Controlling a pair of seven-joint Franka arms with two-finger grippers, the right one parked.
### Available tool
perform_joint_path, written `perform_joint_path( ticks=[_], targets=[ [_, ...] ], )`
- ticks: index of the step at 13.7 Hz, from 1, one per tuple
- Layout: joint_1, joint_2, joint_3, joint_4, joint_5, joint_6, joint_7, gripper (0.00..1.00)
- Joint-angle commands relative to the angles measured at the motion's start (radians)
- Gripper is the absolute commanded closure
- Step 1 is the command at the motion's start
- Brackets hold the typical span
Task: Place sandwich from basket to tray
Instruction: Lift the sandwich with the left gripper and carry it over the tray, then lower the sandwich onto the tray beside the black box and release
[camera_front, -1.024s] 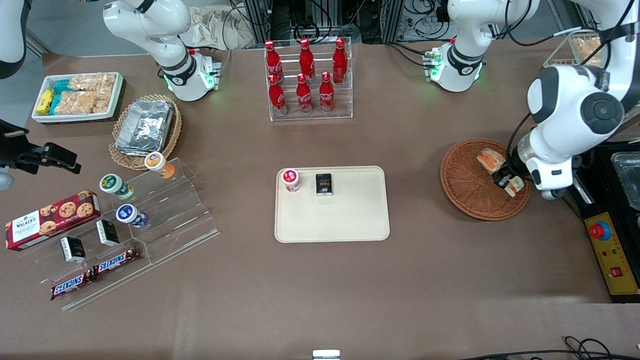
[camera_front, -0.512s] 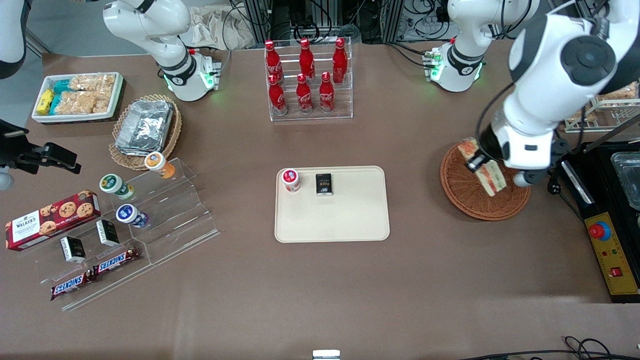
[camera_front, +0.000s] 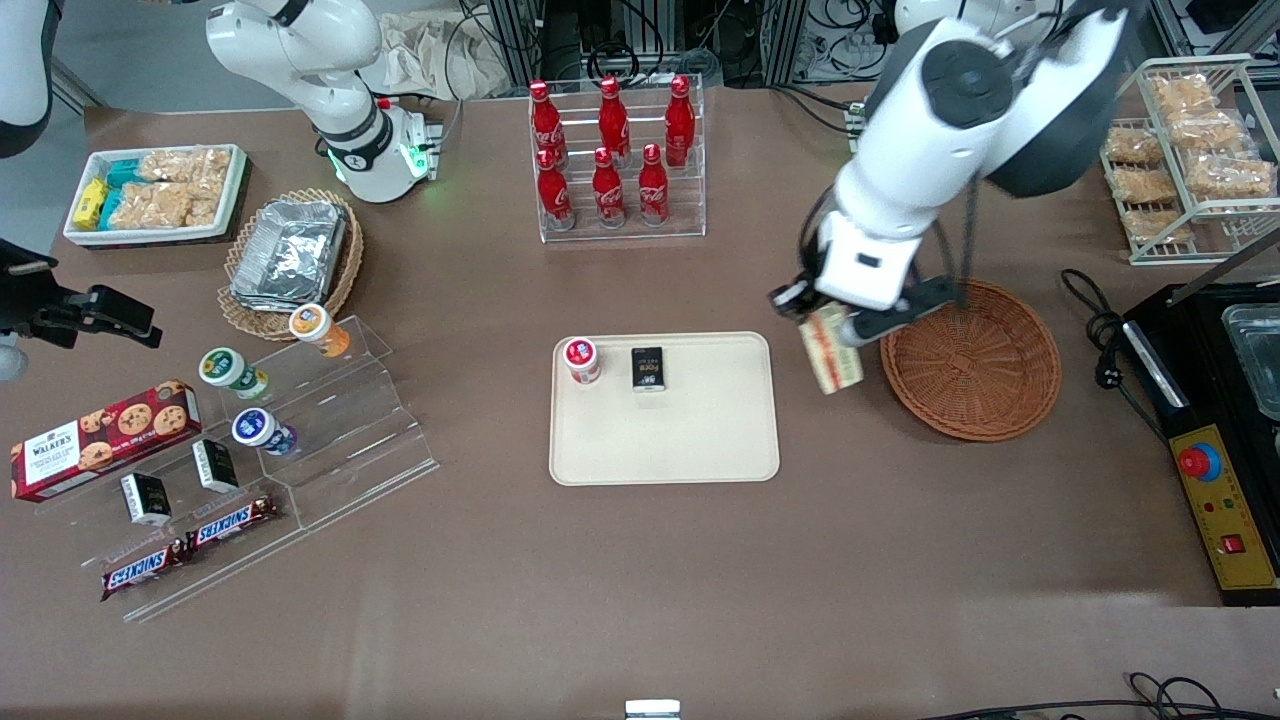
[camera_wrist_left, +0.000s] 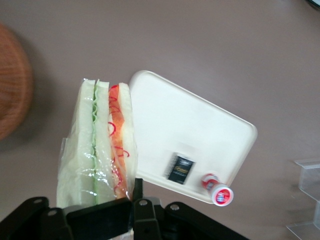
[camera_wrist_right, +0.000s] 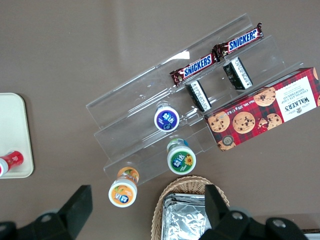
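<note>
My left gripper (camera_front: 815, 322) is shut on the sandwich (camera_front: 831, 349), a plastic-wrapped white bread wedge with red and green filling (camera_wrist_left: 100, 145). It holds the sandwich in the air between the reddish-brown wicker basket (camera_front: 970, 360) and the cream tray (camera_front: 690, 440), just beside the tray's edge. The basket shows nothing in it. The tray (camera_wrist_left: 200, 125) carries a small red-capped bottle (camera_front: 581, 360) and a small black packet (camera_front: 648, 368). The gripper's fingers (camera_wrist_left: 135, 187) press the wrapped sandwich's end.
A clear rack of red cola bottles (camera_front: 615, 160) stands farther from the camera than the tray. A wire rack of bagged snacks (camera_front: 1190, 150) and a black control box (camera_front: 1220, 500) lie at the working arm's end. A clear stepped stand (camera_front: 300, 440) with snacks lies toward the parked arm's end.
My gripper has lifted the sandwich out of the basket and carried it sideways toward the tray. The basket now shows no sandwich.
</note>
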Motion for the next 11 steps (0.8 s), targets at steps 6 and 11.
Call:
perform_joint_path(
  ticks=[6, 11],
  targets=[
    [-0.057, 0.342, -0.040, 0.026, 0.206, 0.309, 0.056, 1.00],
    [-0.057, 0.415, -0.040, -0.002, 0.280, 0.339, 0.056, 1.00]
  ],
)
